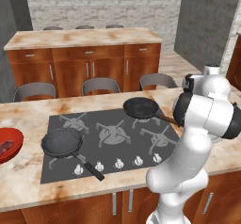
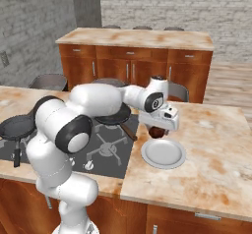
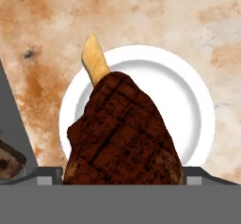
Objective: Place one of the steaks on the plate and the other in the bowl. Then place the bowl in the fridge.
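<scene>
Arm reaches right; steak above plate.

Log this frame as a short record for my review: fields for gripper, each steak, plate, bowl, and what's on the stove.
gripper: over the plate, steak between its fingers
held steak: brown with a pale bone end, above the plate, not yet on it
plate: white, bare, on the counter right of the stove
bowl: red, on the counter left of the stove
second steak: in the bowl
stove: two black frying pans on it
</scene>
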